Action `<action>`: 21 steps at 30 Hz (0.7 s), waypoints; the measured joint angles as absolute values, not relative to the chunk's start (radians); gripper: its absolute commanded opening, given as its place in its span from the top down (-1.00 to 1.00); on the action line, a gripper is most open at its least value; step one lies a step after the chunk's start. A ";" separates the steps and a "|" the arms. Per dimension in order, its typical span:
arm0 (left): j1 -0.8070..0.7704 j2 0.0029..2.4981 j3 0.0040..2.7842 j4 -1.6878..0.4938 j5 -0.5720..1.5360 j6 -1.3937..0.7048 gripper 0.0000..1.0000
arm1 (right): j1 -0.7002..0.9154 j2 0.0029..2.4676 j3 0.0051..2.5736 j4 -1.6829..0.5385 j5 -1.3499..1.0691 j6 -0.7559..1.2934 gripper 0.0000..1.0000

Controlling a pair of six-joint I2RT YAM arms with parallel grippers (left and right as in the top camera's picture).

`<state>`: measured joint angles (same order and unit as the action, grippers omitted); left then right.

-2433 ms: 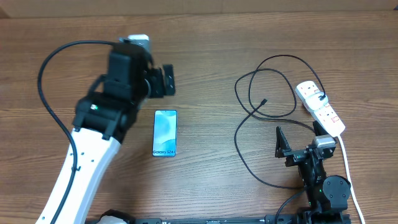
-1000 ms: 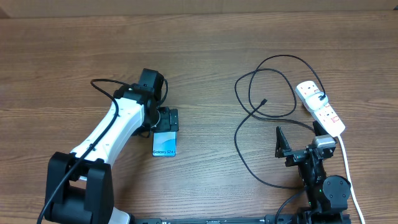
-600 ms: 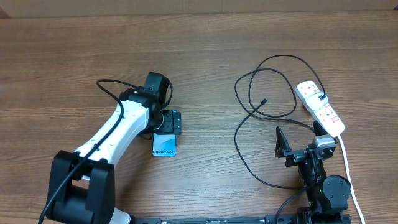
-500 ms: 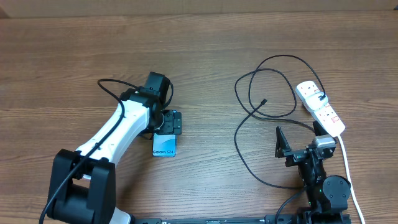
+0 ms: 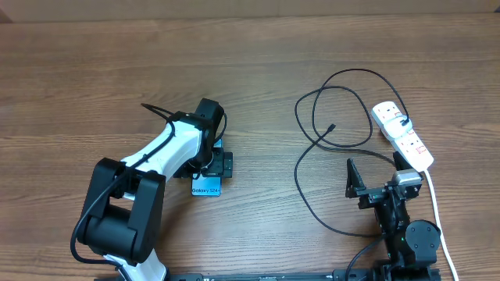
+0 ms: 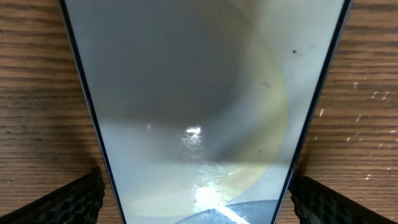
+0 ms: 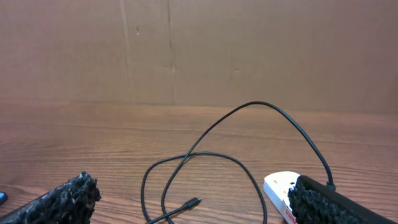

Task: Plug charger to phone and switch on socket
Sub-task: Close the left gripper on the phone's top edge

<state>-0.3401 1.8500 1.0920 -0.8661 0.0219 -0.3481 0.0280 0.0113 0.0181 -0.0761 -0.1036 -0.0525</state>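
Phone (image 5: 206,186) screen reads "Galaxy S24+" beside left gripper (image 5: 218,165) fingers.

One phone (image 5: 206,186), one charger (image 5: 328,133), one socket (image 5: 401,134), two tools: left (image 5: 211,164), right (image 5: 373,181).

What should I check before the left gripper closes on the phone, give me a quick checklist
1. Left gripper straddles the slim light blue smartphone: ok, a finger shows on each side in the left wrist view.
2. Fingers touching the phone's edges: cannot tell.
3. Phone flat on the wooden table: ok.
4. Plug tip of the thin black charger cable free: ok, nothing holds it.
5. Right gripper open and ready: ok, parked near the white power strip.
6. Strip's red switches on: cannot tell.
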 measured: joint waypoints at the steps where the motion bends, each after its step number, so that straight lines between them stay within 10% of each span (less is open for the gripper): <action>1: -0.340 1.850 1.092 -0.866 0.022 -0.348 -1.00 | 0.028 0.011 0.018 -0.076 -0.104 -0.052 -1.00; 21: -0.340 1.850 1.092 -0.863 0.019 -0.363 -0.72 | 0.028 0.011 0.018 -0.076 -0.104 -0.052 -1.00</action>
<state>-0.3397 1.8500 1.0916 -0.8631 0.0193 -0.3634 0.0280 0.0113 0.0181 -0.0757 -0.1036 -0.0521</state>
